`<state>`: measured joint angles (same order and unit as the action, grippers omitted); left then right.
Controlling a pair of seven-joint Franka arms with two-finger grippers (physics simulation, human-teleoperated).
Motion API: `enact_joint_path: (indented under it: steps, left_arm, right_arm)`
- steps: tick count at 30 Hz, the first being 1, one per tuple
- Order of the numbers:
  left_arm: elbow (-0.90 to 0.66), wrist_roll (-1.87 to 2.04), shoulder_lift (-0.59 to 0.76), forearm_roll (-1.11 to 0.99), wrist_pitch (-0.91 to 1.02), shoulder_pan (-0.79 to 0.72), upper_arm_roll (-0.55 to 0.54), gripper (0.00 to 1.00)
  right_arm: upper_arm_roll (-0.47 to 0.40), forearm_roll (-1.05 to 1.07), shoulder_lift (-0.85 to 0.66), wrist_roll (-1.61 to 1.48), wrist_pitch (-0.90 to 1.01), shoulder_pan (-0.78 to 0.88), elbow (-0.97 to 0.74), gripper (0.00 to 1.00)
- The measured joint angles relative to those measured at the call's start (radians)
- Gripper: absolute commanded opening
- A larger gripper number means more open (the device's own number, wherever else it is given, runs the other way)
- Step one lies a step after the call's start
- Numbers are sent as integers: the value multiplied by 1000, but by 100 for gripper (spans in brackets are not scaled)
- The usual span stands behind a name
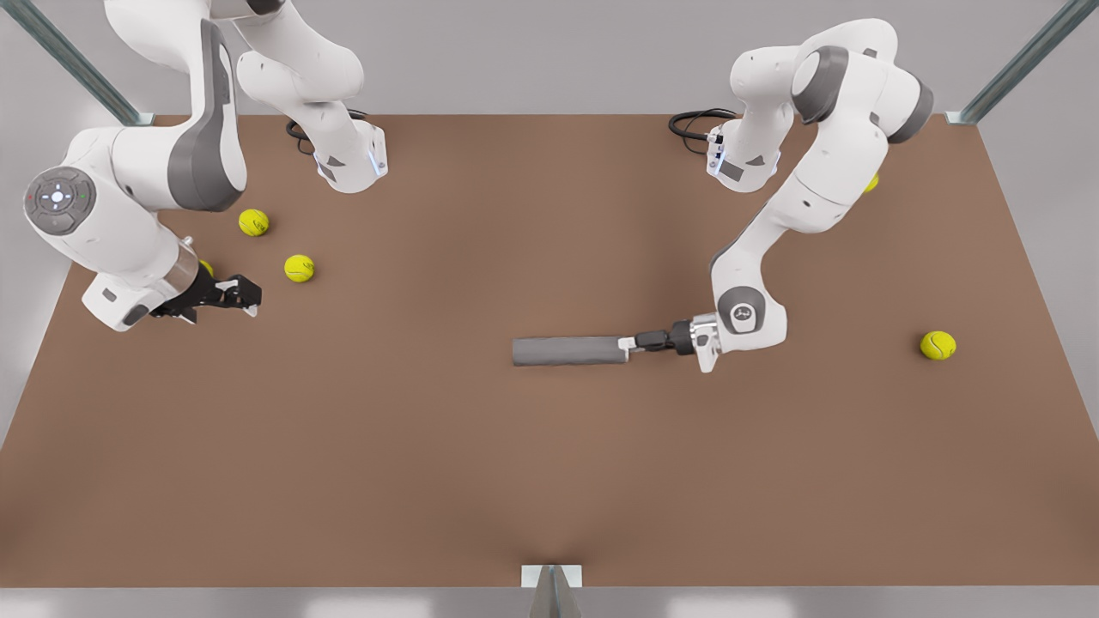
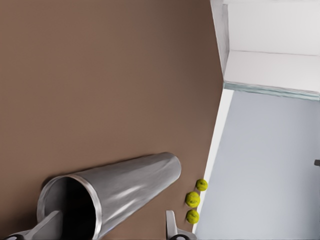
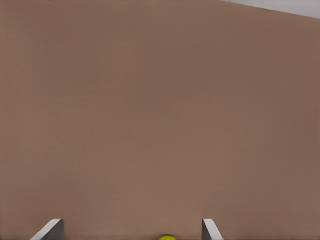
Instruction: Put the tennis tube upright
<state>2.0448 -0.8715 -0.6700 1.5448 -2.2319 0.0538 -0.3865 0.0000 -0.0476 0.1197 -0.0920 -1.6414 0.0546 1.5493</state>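
Left wrist view reveals tennis tube (image 2: 120, 192) open-ended

The front view looks steeply down from high above the near edge of the brown table (image 1: 429, 472), taking in the whole top, both arm bases at the far edge and both arms. The left wrist view rides the arm on the front view's right; it sits low and very close, looking along the lying tennis tube (image 2: 125, 187) from its open rimmed end, across the table to three tennis balls (image 2: 193, 200) near the edge. Front and left wrist views share the tube (image 1: 567, 350). The right wrist view rides the other arm, looking from close range at bare tabletop past its tool's spread fingertips (image 3: 210, 229).
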Motion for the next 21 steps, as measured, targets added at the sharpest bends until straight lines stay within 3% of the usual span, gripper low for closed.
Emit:
enact_joint_path:
  steps: [21]
  left_arm:
    - [-15,-87,-51,197,73,26,-44,98]
  right_arm:
    - [0,-1,-3,-2,-1,-4,2,100]
